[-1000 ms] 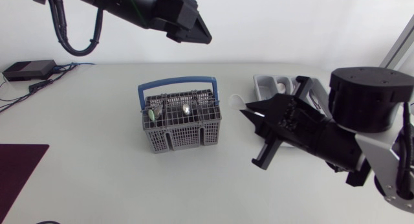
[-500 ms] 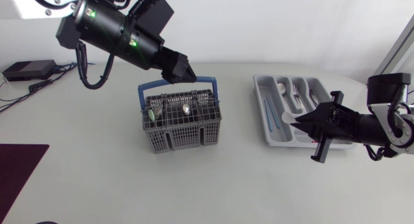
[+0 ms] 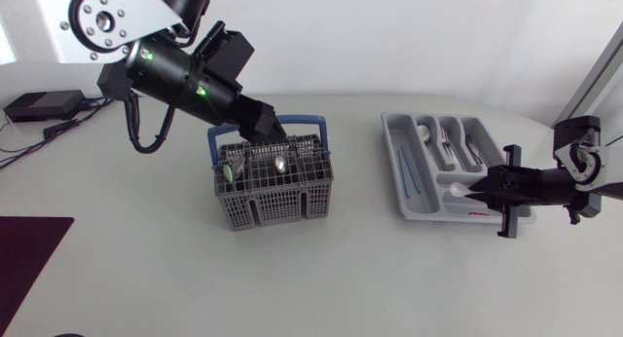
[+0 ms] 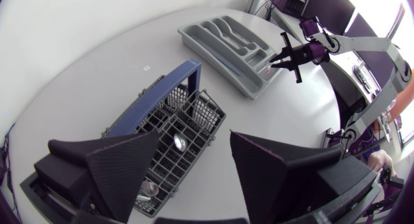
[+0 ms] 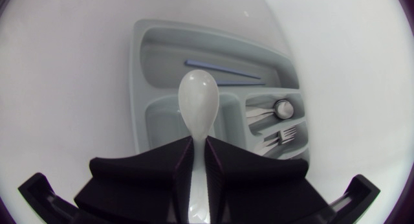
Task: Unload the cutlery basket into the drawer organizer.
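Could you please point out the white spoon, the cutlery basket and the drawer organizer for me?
white spoon (image 5: 198, 98), right wrist view, its bowl.
cutlery basket (image 3: 277, 203), head view, front wall.
drawer organizer (image 5: 138, 81), right wrist view, outer rim.

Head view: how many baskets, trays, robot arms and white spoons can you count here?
basket: 1
tray: 1
robot arms: 2, the left and the right
white spoon: 1
Total: 5
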